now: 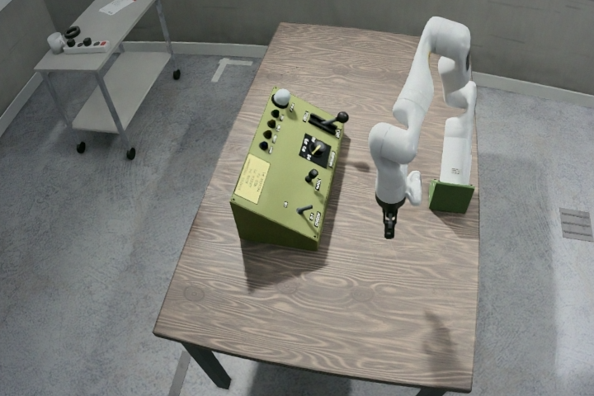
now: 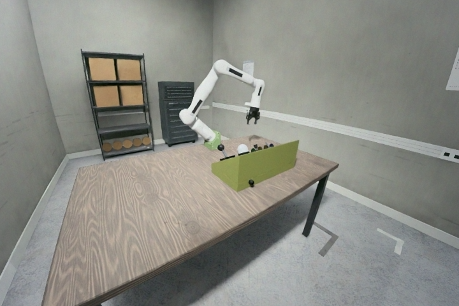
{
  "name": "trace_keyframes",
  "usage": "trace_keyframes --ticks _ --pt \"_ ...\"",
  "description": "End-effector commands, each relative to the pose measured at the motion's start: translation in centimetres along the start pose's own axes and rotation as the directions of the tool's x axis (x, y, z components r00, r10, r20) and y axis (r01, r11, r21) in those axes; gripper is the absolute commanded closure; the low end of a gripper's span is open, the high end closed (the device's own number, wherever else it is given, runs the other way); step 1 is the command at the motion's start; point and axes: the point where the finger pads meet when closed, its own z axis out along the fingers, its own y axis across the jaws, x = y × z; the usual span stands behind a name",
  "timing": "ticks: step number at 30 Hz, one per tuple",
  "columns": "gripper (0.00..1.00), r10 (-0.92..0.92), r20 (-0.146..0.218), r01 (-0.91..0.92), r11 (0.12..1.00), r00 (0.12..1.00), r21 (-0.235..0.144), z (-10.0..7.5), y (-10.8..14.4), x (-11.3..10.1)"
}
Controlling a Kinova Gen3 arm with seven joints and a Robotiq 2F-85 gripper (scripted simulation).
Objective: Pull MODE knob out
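Note:
The green console (image 1: 285, 167) lies on the wooden table, sloped panel up. On the panel are a small black knob (image 1: 311, 175), a rotary selector (image 1: 316, 149) on a black plate, a ball-topped slider lever (image 1: 335, 120), a toggle lever (image 1: 304, 209), a white dome (image 1: 281, 96) and several black buttons (image 1: 269, 130). The labels are too small to read, so I cannot tell which one is MODE. My gripper (image 1: 388, 231) is open and empty. It points down to the right of the console, apart from it. In the exterior view it hangs (image 2: 252, 120) well above the console (image 2: 259, 164).
A small black knob (image 2: 251, 182) sits low on the console's tall back face. The arm's green base (image 1: 450, 195) stands on the table's right side. A cart (image 1: 104, 55) stands on the floor at the far left. Shelves (image 2: 116, 104) and a cabinet (image 2: 176, 111) stand by the wall.

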Motion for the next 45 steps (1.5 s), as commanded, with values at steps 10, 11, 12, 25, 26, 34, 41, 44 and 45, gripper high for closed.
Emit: trace_keyframes --ticks 10,11,12,25,26,34,41,44,45 --pt "0.0 0.0 0.001 0.0 1.0 1.0 -0.002 -0.1 0.0 0.0" --pt "0.0 0.0 0.001 0.0 1.0 1.0 -0.002 -0.1 0.0 0.0" --pt "0.0 0.0 0.001 0.0 1.0 1.0 -0.002 -0.1 0.0 0.0" --pt "0.0 -0.008 0.001 0.008 1.0 1.0 -0.001 -0.1 0.0 0.0" --pt "0.0 -0.011 0.001 0.011 1.0 1.0 0.0 -0.1 0.0 0.0" --pt "0.0 -0.047 0.003 0.047 0.999 0.999 0.004 -0.2 -0.3 0.1" --pt "0.0 -0.134 0.005 0.134 0.991 0.991 0.015 -0.5 -0.8 0.4" --pt "0.0 -0.188 0.006 0.187 0.982 0.982 0.021 -0.6 -1.1 0.5" --pt "0.0 -0.208 0.006 0.208 0.978 0.978 0.024 -0.7 -1.3 0.6"
